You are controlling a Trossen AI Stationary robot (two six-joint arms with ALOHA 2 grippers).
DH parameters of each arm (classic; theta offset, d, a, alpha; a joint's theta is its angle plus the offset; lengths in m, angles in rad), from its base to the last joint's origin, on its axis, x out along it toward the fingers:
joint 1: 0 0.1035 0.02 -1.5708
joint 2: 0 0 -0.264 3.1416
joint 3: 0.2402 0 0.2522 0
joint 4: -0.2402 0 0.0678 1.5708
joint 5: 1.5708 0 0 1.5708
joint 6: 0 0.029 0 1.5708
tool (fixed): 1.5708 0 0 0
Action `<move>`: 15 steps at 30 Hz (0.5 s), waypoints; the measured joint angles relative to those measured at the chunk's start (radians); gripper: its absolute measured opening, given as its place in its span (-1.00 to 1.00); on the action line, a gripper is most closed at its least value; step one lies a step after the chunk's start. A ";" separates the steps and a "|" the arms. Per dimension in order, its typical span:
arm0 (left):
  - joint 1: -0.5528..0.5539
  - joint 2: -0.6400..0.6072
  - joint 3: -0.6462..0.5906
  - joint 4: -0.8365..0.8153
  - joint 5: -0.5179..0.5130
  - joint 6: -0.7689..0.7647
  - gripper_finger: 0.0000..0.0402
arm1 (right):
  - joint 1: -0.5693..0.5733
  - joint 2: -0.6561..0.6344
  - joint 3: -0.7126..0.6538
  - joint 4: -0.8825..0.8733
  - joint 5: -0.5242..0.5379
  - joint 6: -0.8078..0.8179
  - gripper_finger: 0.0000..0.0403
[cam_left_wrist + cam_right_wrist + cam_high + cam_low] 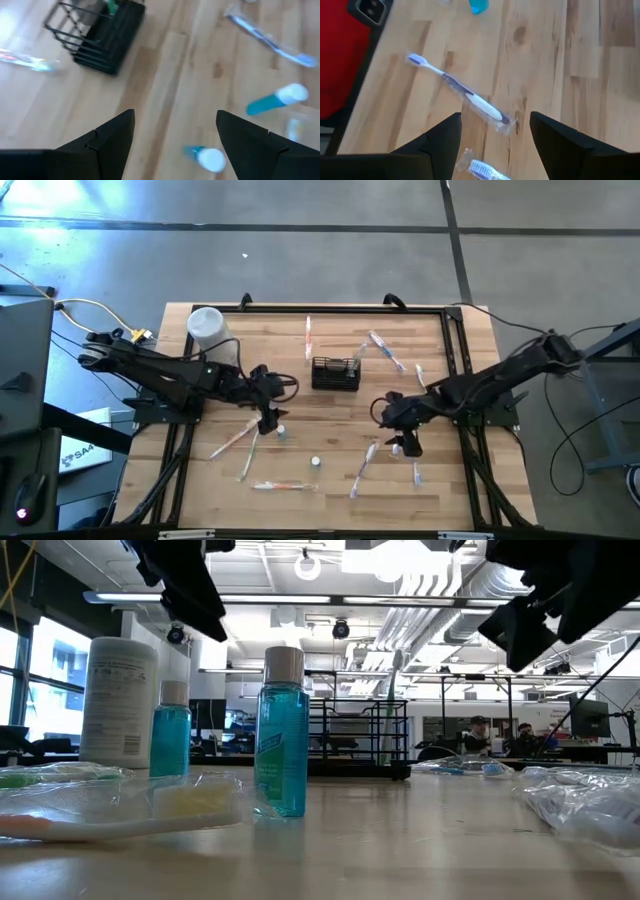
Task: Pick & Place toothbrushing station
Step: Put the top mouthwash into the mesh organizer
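High view: caddy sits upright at desk centre, toward 12 o'clock. Left gripper at its 7 o'clock, jaws apart; right gripper at its 5 o'clock, likewise apart. Recommend squaring jaws over one caddy wall.

We see a robotics lab or open workshop, exposed ceiling ducts, monitors, seated people behind, grey concrete floor, wooden worktable.

Pale butcher-block wooden table standing on a grey concrete floor crossed by dark seams. Beyond: open ceiling with white ducts, bright ceiling lamp, daylit windows, two seated people.
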 joint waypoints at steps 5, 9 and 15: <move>0.001 0.008 0.036 -0.022 0.179 -0.005 0.39 | 0.000 0.039 0.000 0.003 -0.003 0.006 0.14; -0.035 0.005 0.093 -0.082 0.211 0.046 0.39 | 0.000 0.050 0.000 0.008 -0.003 0.006 0.14; -0.133 0.039 0.119 -0.177 0.087 0.132 0.39 | 0.000 0.050 0.000 0.015 -0.003 0.006 0.14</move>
